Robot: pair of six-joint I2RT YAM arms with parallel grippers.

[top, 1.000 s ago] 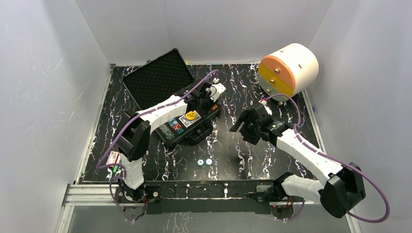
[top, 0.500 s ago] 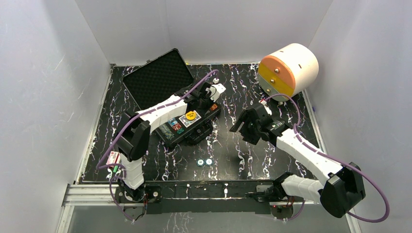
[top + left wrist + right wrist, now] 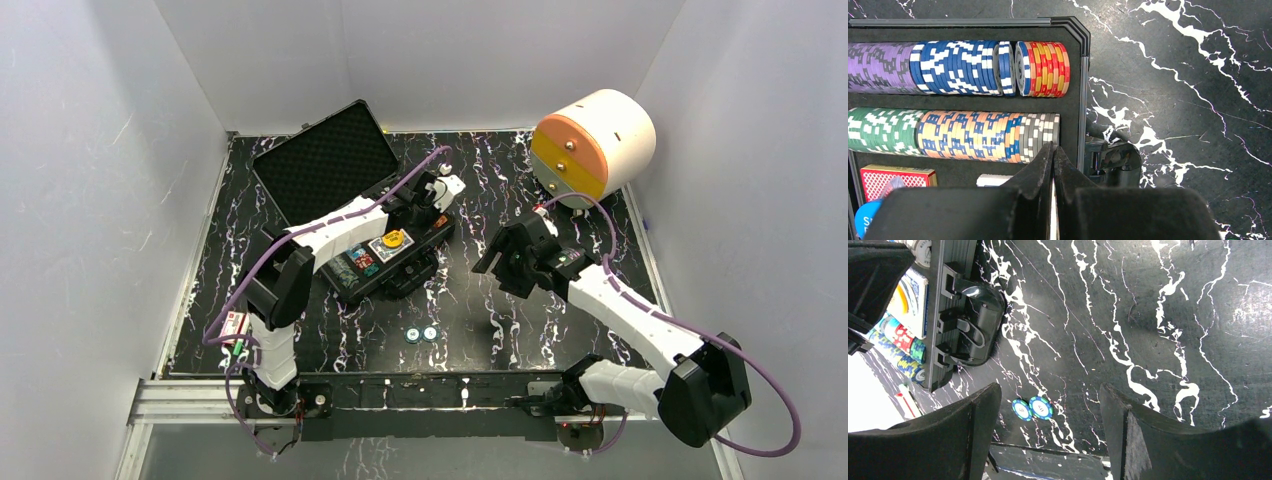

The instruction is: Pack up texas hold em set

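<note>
The black case (image 3: 345, 280) lies open in the middle of the table, its foam lid (image 3: 325, 160) tilted back to the far left. Rows of poker chips (image 3: 973, 67) fill its slots, with a red card deck (image 3: 895, 180) below them and a yellow button (image 3: 393, 238) on top. My left gripper (image 3: 1053, 147) is shut with nothing seen between its fingers, just over the grey end of the lower chip row by the case's handle (image 3: 1113, 160). Two loose blue-green chips (image 3: 1034, 408) lie on the table near the front. My right gripper (image 3: 1049, 387) hangs open above the table, right of the case.
A big white cylinder with orange and yellow drawers (image 3: 592, 145) lies at the back right corner. White walls close in the black marbled table (image 3: 480, 190) on three sides. The arm bases' rail (image 3: 420, 390) runs along the near edge.
My left gripper's jaws have closed, and its wrist has stayed over the case's right end. The right arm has not moved.
</note>
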